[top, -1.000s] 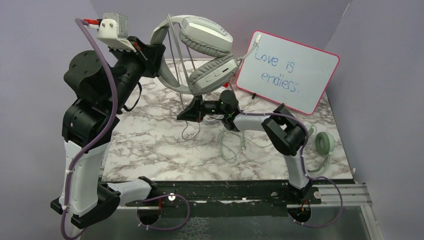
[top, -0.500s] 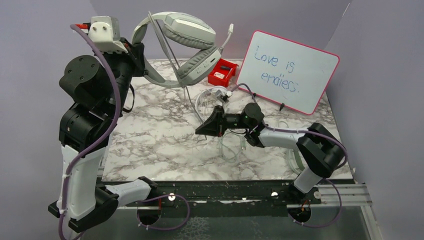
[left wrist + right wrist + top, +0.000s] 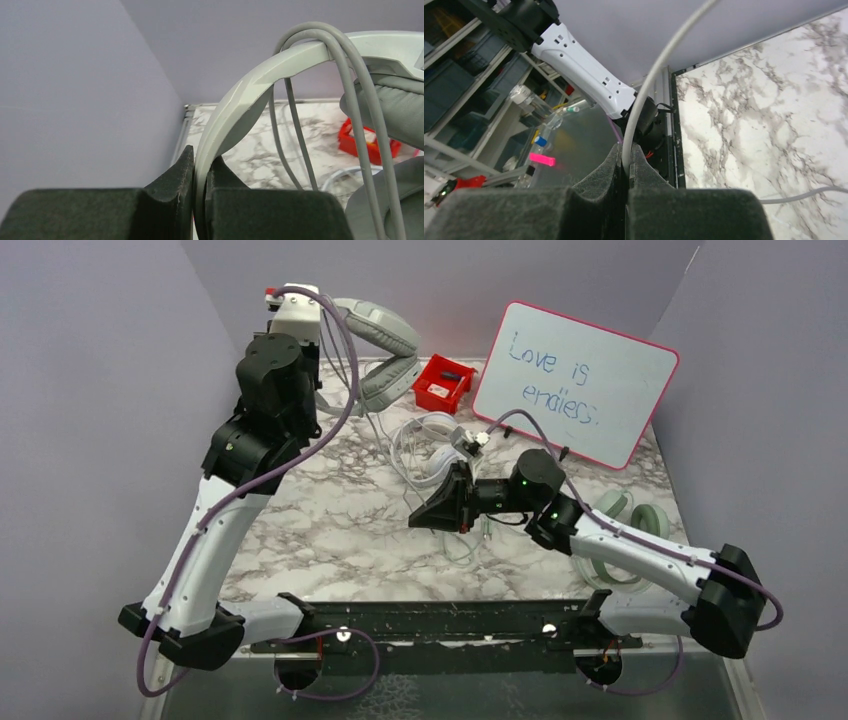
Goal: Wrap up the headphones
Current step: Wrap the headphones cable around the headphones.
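My left gripper [image 3: 200, 197] is shut on the pale grey-green headband [image 3: 250, 85] of the headphones [image 3: 385, 335], holding them up at the back of the table. Their grey cable [image 3: 350, 75] loops over the headband in two strands. In the top view the left wrist hides its own jaws. My right gripper [image 3: 425, 517] is shut on the thin cable [image 3: 649, 80] above the table's middle; the cable also shows pinched between the pads in the right wrist view [image 3: 626, 162].
A white pair of headphones [image 3: 428, 436] with coiled cable lies mid-table. A mint pair [image 3: 635, 520] lies at the right edge. A red bin [image 3: 442, 385] and a whiteboard [image 3: 575, 380] stand at the back. Purple walls close in on both sides.
My left arm has swung the headphones back and down towards the rear wall. My right gripper has moved slightly towards the front with the cable, its arm stretching out to the right.
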`<state>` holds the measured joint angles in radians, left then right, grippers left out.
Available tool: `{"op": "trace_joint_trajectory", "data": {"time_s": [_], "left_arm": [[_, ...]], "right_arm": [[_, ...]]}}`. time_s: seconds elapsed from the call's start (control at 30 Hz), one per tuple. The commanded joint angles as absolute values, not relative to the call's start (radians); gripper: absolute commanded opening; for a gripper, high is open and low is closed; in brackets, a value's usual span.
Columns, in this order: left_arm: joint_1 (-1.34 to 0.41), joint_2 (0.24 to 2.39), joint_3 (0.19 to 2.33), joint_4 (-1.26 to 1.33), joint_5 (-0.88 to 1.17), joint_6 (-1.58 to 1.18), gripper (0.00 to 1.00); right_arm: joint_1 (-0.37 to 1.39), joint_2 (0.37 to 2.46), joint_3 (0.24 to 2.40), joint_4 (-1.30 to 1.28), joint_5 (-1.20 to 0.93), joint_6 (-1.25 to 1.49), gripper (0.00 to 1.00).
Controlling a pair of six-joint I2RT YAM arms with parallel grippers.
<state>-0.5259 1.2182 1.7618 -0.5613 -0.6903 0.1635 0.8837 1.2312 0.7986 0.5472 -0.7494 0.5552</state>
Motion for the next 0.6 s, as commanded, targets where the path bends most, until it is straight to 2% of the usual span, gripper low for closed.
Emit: {"op": "trace_joint_trajectory", "data": {"time_s": [0.0,0.1,0.23,0.43,0.57], "left_arm": [[-0.528,1.215,1.671,-0.381,-0.878,0.302,0.0],[-0.523,1.232,1.642,-0.383,-0.918,0.225,0.0],[-0.5,1.296,1.746,-0.506,-0.851,0.012,0.0],[-0.476,1.366,1.848,-0.522,-0.887,-0.03,0.0],[-0.46,1.358,1.834,-0.523,-0.872,-0.046,0.0]], "right_arm": [[0.887,1.123,0.868,0.214,-0.687,0.44,0.0],[0.899,1.098,0.89,0.2,-0.726,0.448,0.0],[0.92,1.126,0.864,0.256,-0.768,0.483,0.0],[1.015,1.157,0.81,0.258,-0.771,0.455,0.0],[1.033,1.15,0.816,0.237,-0.743,0.435,0.0]]}}
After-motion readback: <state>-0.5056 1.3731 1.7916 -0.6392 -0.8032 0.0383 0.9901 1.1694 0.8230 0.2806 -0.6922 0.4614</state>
